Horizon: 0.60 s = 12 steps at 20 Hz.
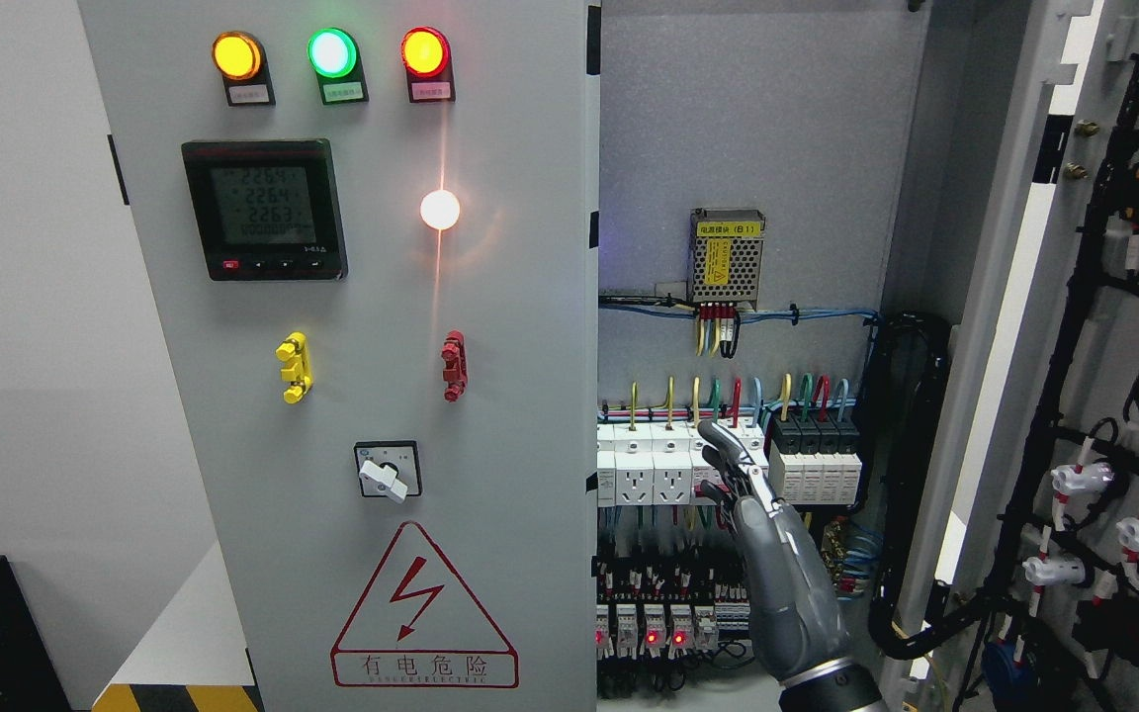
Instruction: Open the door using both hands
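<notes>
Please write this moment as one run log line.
right door: swung open | left door: closed | right hand: open, holds nothing, inside cabinet | left hand: not in view

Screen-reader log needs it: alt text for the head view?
Electrical cabinet with its right door swung open, exposing wiring and breakers; the left door is closed. The robot's right hand is raised inside the opening, fingers extended, holding nothing.

Even, bright room light falls on the grey door (352, 297), sharp throughout. Three lamps glow at top: amber (236, 55), green (331, 52), red (425, 51). A white lamp (440, 210) is overexposed, with a vertical flare streak and orange halo. The meter (265, 208) is backlit. The cabinet interior (747, 148) is dimmer, bluish; wiring (1103, 396) at right lies in shadow. The hand (743, 485) shows soft highlights.
</notes>
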{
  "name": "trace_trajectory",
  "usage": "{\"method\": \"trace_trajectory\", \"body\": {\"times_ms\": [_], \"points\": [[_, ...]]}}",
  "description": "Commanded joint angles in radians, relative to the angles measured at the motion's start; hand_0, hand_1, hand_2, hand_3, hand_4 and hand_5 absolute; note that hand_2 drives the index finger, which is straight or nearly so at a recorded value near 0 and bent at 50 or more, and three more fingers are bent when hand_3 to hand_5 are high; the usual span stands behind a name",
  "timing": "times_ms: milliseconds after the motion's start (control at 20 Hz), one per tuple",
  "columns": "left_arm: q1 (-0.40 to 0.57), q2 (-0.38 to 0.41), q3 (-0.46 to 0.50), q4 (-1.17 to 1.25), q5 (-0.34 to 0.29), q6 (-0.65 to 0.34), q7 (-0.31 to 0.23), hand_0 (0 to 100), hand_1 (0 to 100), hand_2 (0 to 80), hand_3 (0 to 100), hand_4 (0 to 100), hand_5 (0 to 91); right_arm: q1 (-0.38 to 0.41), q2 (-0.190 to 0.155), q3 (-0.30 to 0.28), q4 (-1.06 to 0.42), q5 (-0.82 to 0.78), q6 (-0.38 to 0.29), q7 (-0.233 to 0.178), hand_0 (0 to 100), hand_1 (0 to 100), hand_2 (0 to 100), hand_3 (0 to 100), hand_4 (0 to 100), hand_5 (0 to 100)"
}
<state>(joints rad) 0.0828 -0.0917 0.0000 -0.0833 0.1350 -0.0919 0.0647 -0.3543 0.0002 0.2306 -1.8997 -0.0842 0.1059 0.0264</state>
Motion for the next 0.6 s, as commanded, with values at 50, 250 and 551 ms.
{"method": "trace_trajectory", "body": {"times_ms": [50,250,551], "points": [[0.0,0.0,-0.034,-0.001,0.0,0.001,0.0,0,0,0.0,0,0,0.0,-0.132,0.011,0.004,0.172,-0.002,0.018,0.004,19,0,0,0,0,0],[0.0,0.0,-0.034,0.0,0.0,0.0,0.0,0,0,0.0,0,0,0.0,-0.182,0.011,0.003,0.254,-0.002,0.018,0.004,19,0,0,0,0,0],[0.0,0.0,-0.034,-0.001,0.0,0.001,0.0,0,0,0.0,0,0,0.0,-0.256,-0.002,0.004,0.336,-0.118,0.064,0.006,19,0,0,0,0,0]]}}
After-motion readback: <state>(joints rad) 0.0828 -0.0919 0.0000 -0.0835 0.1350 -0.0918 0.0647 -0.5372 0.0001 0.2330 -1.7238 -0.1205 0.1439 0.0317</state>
